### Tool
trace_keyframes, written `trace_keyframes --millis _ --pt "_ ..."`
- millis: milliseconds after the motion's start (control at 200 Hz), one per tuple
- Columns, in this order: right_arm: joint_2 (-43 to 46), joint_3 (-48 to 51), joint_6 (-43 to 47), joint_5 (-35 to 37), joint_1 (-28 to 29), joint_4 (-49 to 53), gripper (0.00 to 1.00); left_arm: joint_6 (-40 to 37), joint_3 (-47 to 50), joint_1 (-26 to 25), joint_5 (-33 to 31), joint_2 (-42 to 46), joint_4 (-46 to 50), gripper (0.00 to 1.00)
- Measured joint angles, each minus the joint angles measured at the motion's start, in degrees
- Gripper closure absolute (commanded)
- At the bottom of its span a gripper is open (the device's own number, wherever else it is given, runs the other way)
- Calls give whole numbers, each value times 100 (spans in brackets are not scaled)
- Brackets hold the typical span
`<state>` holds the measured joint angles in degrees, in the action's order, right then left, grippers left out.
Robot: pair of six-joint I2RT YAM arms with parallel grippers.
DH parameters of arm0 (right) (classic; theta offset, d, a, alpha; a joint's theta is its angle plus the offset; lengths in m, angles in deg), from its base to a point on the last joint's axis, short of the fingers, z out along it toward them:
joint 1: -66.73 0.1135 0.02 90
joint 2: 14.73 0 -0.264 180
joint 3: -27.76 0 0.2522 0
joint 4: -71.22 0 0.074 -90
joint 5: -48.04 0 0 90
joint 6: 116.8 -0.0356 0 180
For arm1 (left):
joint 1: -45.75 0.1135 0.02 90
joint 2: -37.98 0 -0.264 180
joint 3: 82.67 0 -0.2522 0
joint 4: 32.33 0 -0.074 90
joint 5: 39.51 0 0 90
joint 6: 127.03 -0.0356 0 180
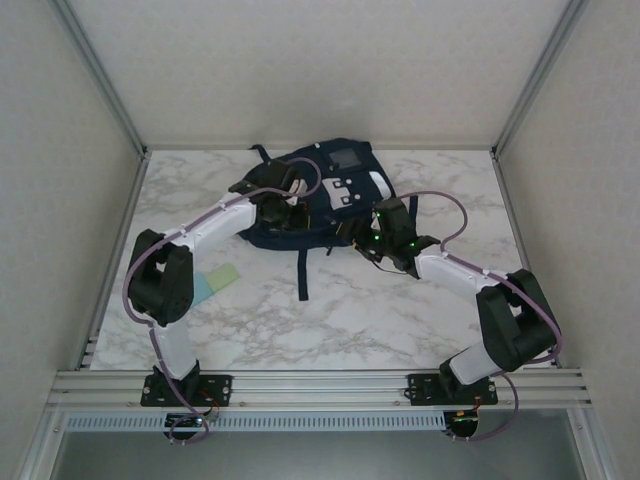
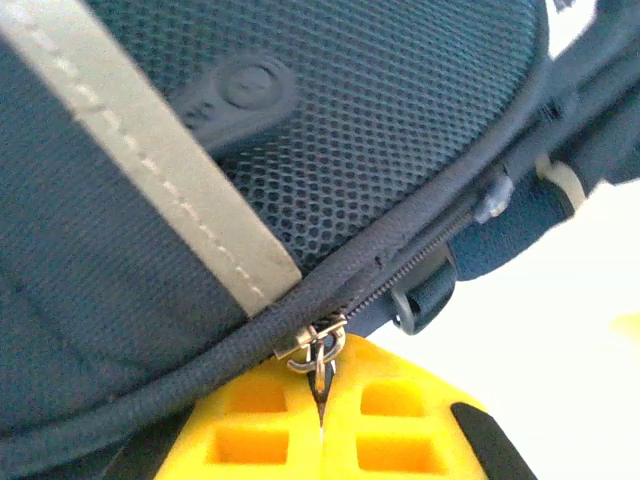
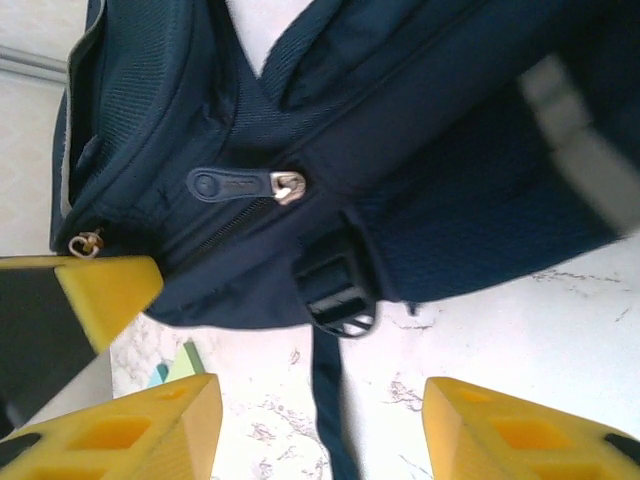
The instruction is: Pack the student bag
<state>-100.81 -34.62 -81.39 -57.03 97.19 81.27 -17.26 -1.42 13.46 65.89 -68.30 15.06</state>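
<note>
Bag [image 1: 300, 238] lies at the far middle of the worktop [image 1: 330, 320]. From above you can count one bag, two arms reaching onto it, and two flat sheets [image 1: 215, 283], one green and one blue, beside your left arm. Your left claw [image 1: 278, 195] is at the bag's left side. Your right claw [image 1: 362, 238] is at its near right edge.

In the left wrist view the left claw's fingers [image 2: 250, 430] are pressed together. They pinch the small metal zip pull [image 2: 318, 350], just below one grey stripe [image 2: 150, 150].

In the right wrist view your right claw is spread wide with nothing between its fingers [image 3: 150, 425]. It hovers just off the bag's lower edge, above one strap [image 3: 335, 430]. One rubber tab [image 3: 245, 185] and one buckle [image 3: 335, 295] sit on the bag's side.

Treat the bag as soft and limp: it will likely slump and drag along if you pull the zip unbraced. The pull looks tiny and slick, so pinch it squarely. Let the right claw pin the fabric near the zip or take the tab.
</note>
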Motion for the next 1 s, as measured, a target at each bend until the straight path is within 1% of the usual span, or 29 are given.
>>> trace_keyframes --millis 40,130,270,370,395,420,450,475,541,571,591,706,776,1001 --pt "2 28 -116 0 17 -74 30 13 0 -83 103 0 2 100" --pt "0 61 -295 -2 61 -216 25 107 -22 -232 313 0 7 100" --pt "-157 138 -643 -17 140 -649 23 153 -199 -341 531 -17 114 100" --pt "-452 212 -881 -17 192 -1012 24 155 -256 -361 619 -22 201 100" --pt "-525 216 -938 -9 199 -1078 27 162 -256 -348 658 -24 234 100" --pt "-612 219 -997 2 208 -1165 33 170 -256 -343 675 -28 258 100" --pt "-706 229 -1047 11 212 -1294 44 173 -256 -343 684 -31 282 100" --pt "-789 247 -1108 44 216 -1416 55 173 -256 -343 734 -31 289 100" --pt "-1003 319 -1274 87 245 -1812 76 170 -254 -361 828 -31 319 100" --pt "-1069 332 -1325 116 254 -1945 88 168 -251 -363 857 -33 365 100" --pt "-1113 334 -1320 142 267 -2002 100 164 -247 -365 876 -33 385 100" --pt "-1226 339 -1224 186 273 -2173 100 74 -225 -365 846 -33 507 100" --pt "-1222 339 -1012 186 256 -2120 100 -90 -223 -365 682 -31 680 100" --pt "-817 339 129 170 13 -1198 100 -654 -101 -260 -37 46 1482 100"
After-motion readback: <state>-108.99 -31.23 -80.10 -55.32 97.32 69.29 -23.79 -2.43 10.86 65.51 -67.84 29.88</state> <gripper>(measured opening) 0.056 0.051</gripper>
